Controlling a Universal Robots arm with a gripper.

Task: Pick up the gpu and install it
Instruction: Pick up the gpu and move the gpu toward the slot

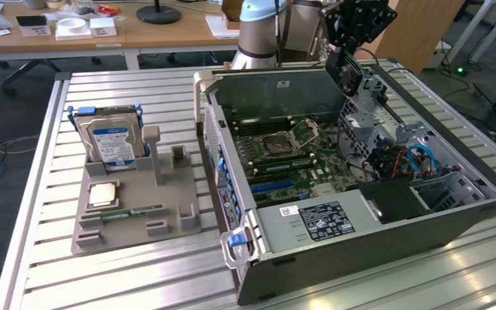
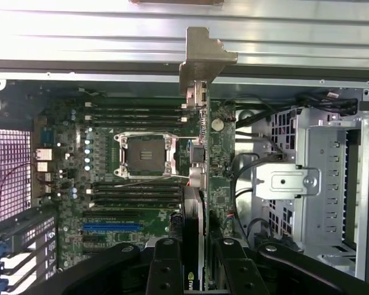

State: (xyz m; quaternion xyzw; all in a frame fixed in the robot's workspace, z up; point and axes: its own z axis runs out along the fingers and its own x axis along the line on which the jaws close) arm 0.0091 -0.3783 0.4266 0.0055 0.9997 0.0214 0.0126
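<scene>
My gripper [image 2: 200, 270] is shut on the gpu [image 2: 200, 153], a thin card seen edge-on between the two black fingers [image 2: 166, 264], with its silvery metal bracket [image 2: 204, 58] at the far end. In the exterior view the gripper [image 1: 356, 29] hangs above the back corner of the open computer case [image 1: 454, 219], and the dark gpu [image 1: 350, 74] hangs down from it, above the case's rim. Below lies the green motherboard [image 2: 141, 215] with a blue slot [image 2: 111, 226] and the processor socket [image 2: 144, 155].
A grey holder [image 1: 170, 213] on the slatted table, to the exterior view's left of the case, carries an upright hard drive [image 1: 110, 145] and a green memory stick [image 1: 132, 212]. Inside the case are a drive cage [image 2: 329, 178], cables [image 1: 420, 158] and a power supply [image 1: 321, 219]. The arm's base [image 1: 261, 32] stands behind.
</scene>
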